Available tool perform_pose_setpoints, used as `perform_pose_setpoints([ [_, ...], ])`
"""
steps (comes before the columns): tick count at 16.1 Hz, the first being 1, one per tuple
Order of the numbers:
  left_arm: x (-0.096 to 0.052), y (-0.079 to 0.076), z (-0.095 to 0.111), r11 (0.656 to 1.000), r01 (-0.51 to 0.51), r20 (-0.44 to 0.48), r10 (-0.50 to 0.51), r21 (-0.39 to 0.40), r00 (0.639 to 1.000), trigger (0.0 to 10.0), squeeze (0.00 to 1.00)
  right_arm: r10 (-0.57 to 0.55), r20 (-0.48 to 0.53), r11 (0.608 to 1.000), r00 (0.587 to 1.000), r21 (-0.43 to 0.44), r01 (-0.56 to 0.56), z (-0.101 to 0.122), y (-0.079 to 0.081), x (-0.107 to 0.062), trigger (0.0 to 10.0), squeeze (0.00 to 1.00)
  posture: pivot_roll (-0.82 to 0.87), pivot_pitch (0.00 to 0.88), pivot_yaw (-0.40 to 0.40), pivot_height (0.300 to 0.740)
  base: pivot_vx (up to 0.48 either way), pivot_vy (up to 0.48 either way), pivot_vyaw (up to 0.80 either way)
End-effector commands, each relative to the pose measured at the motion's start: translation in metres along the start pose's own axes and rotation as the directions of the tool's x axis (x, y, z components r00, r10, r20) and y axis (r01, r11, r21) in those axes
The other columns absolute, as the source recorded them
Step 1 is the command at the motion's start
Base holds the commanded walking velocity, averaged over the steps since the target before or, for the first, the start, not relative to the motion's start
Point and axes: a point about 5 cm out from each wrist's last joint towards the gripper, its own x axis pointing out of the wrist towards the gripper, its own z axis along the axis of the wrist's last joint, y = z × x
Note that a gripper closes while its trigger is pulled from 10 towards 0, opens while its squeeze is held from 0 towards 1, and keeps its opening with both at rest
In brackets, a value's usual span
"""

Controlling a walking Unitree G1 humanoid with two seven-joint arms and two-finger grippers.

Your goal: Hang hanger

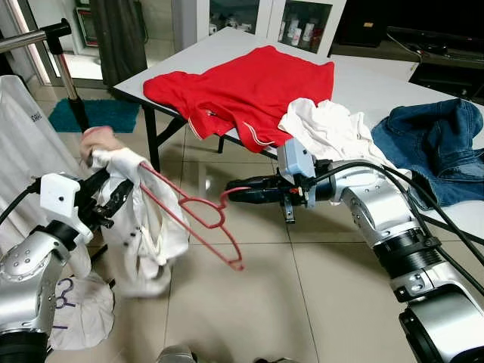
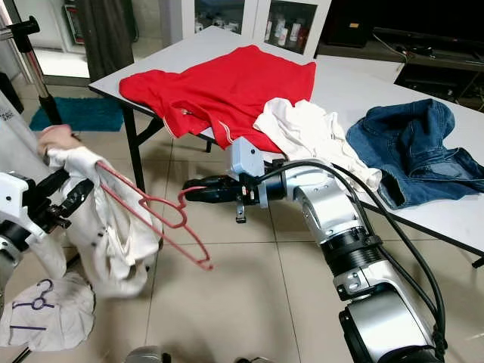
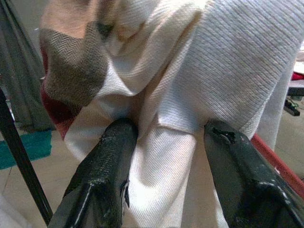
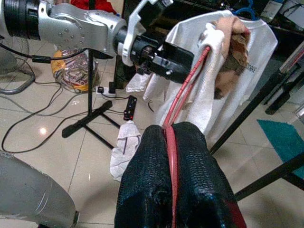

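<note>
Frame centre: right gripper [image 1: 231, 194] clamped on red hanger [image 1: 198, 213] hook. Lower left: left gripper [image 1: 102, 198], its 2 fingers [image 3: 102, 175] open around white garment [image 1: 144, 234] draped over hanger.

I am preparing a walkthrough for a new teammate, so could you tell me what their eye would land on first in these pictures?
First, the red hanger held in mid-air over the tiled floor: the right gripper is shut on its hook, while the left gripper is open around the white garment draped over its other end. Behind them, a bright red shirt lies spread over the white table.
</note>
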Motion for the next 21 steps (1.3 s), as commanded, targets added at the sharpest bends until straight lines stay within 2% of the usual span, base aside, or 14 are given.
perform_pose_setpoints([
  [1,0.005,-0.006,-0.003,1.0,0.025,-0.009,-0.025,0.004,1.0,10.0,0.0,-0.003,0.035,1.0,0.999,-0.029,0.004,0.009,-0.001,-0.004,0.0,0.0,0.15,0.0,-0.078,0.74,0.0,0.0,0.0],
  [4,0.006,-0.009,-0.002,0.998,0.053,0.013,-0.053,0.016,0.999,10.0,0.0,0.0,0.036,1.0,0.999,-0.029,0.001,0.01,0.001,-0.004,0.0,0.0,0.15,0.0,-0.08,0.74,0.0,0.0,0.0],
  [5,0.007,-0.01,0.0,0.998,0.068,0.026,-0.068,0.008,0.997,8.2,0.0,0.0,0.036,1.0,0.999,-0.029,0.001,0.01,0.001,-0.004,0.0,0.0,0.15,0.0,-0.08,0.74,0.0,0.0,0.0],
  [6,0.006,-0.014,0.002,0.993,0.114,0.045,-0.112,-0.035,0.993,0.0,0.0,-0.002,0.036,1.0,0.999,-0.031,0.003,0.011,0.001,-0.003,0.0,0.0,0.15,0.0,-0.079,0.74,0.0,0.0,0.0],
  [11,0.004,-0.017,0.005,0.987,0.154,0.077,-0.151,-0.039,0.986,0.0,0.0,0.007,0.042,1.0,0.999,-0.03,-0.006,0.013,0.003,-0.004,0.0,0.0,0.15,0.0,-0.076,0.74,0.0,0.0,0.0],
  [14,0.004,-0.02,0.011,0.979,0.194,0.139,-0.183,-0.064,0.973,0.0,0.0,0.008,0.031,1.0,0.999,-0.024,-0.007,0.01,0.003,-0.005,0.0,0.0,0.15,0.0,-0.076,0.74,0.0,0.0,0.0],
  [21,0.002,-0.021,0.017,0.972,0.217,0.212,-0.195,-0.088,0.958,0.0,0.0,-0.012,0.012,1.0,1.0,-0.012,0.012,0.006,0.002,-0.009,0.0,0.0,0.14,0.0,-0.079,0.74,0.0,0.0,0.0],
])
